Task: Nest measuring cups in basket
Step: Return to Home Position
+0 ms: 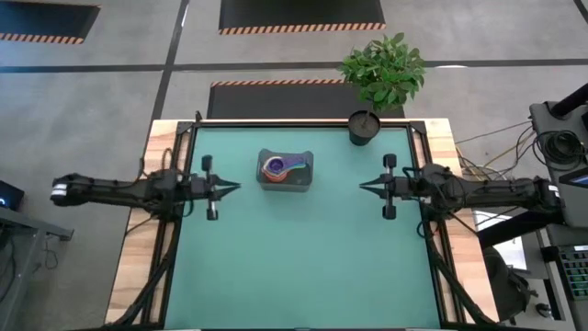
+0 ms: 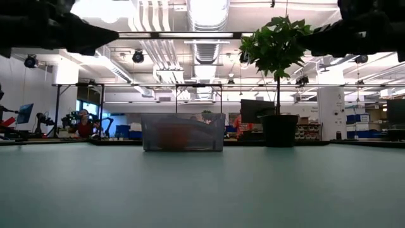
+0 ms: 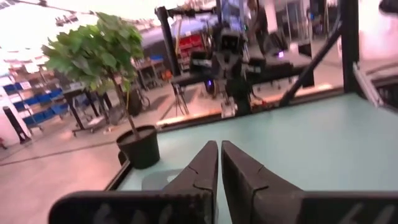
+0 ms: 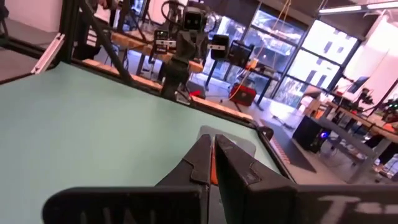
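Left gripper [image 1: 234, 187], tips pinched together, hangs at nine o'clock; the measuring cups [image 1: 278, 166] sit nested inside the grey basket [image 1: 307, 158] toward twelve; right gripper [image 1: 365, 186], likewise closed, mirrors it at three, apparently parked because nesting looks done

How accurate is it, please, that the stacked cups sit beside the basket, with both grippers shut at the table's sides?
The high view shows the stacked cups inside the basket, not beside it. The left gripper and right gripper are shut at the sides.
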Robot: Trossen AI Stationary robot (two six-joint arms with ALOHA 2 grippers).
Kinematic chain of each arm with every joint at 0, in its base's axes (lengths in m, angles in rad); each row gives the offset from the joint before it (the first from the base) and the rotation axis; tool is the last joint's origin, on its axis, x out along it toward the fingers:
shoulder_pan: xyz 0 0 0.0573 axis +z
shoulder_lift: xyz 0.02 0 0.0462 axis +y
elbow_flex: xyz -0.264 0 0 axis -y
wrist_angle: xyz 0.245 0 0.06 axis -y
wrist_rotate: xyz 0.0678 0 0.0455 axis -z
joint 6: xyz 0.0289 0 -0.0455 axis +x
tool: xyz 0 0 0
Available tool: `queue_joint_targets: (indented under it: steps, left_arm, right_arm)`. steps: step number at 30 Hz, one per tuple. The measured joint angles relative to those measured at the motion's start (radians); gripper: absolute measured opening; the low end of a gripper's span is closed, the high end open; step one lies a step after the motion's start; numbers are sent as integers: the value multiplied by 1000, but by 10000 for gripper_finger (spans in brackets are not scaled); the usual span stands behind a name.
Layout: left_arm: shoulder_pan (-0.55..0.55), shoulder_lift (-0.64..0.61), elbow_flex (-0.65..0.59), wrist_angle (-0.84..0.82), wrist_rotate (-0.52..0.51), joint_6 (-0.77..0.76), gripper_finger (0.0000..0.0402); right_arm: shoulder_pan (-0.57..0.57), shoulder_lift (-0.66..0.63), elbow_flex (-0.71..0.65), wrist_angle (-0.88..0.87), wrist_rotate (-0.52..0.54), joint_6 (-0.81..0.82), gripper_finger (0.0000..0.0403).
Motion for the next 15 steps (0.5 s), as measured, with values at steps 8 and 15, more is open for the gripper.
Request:
queue_joint_targets:
  steps: [8,15]
  left_arm:
    - [0,-234,-104,-10,1,-65,0]
    - [0,-371,-165,-64,1,-143,0]
  right_arm:
    - [0,-142,-60,0,2,0,9]
    - [0,-295,-134,0,0,11,9]
